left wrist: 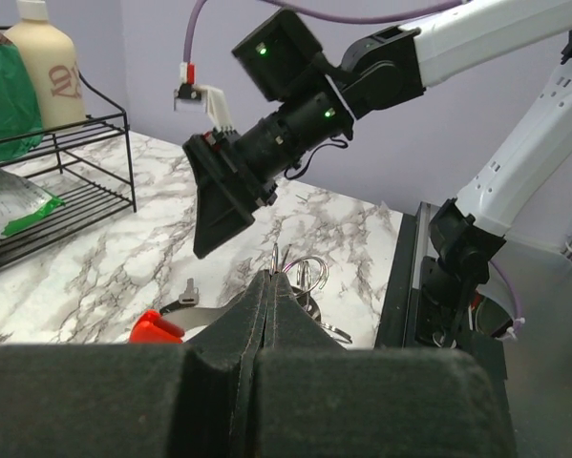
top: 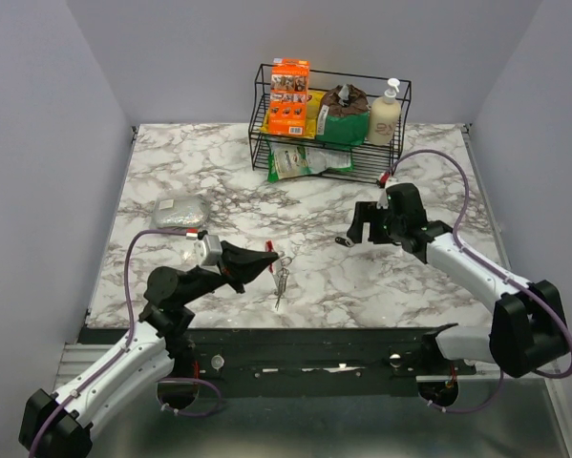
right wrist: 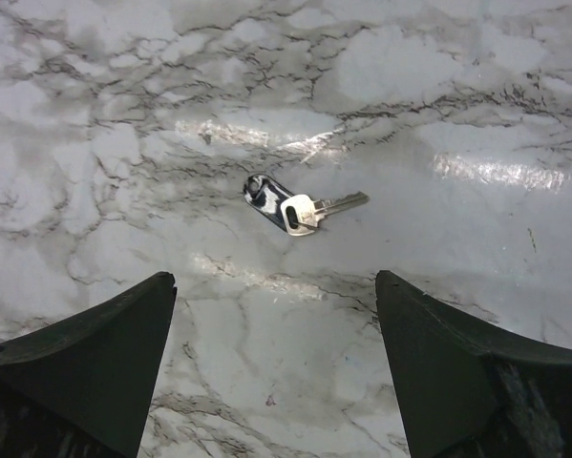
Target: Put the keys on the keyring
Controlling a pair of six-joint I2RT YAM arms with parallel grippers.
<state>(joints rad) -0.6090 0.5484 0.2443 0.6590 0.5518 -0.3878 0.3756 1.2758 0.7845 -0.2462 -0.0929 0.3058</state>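
Note:
My left gripper point(top: 272, 258) is shut on the wire keyring point(left wrist: 316, 271), whose silver loops stick out past the fingertips point(left wrist: 270, 282). Slim silver keys point(top: 282, 281) hang from it well above the marble near the table's front edge. A red tab point(left wrist: 157, 327) shows beside the left fingers. My right gripper point(top: 358, 229) stands open above the table, right of centre. Just ahead of its fingers lies a single silver key point(right wrist: 319, 207) joined to a small dark fob point(right wrist: 265, 196). Nothing is between the right fingers point(right wrist: 104, 343).
A black wire rack point(top: 329, 153) at the back holds an orange box point(top: 289, 95), a green bag point(top: 345, 116) and a soap bottle point(top: 385, 114). A green-and-white packet point(top: 295, 162) lies on its lower shelf. A grey pouch point(top: 180, 212) rests at the left.

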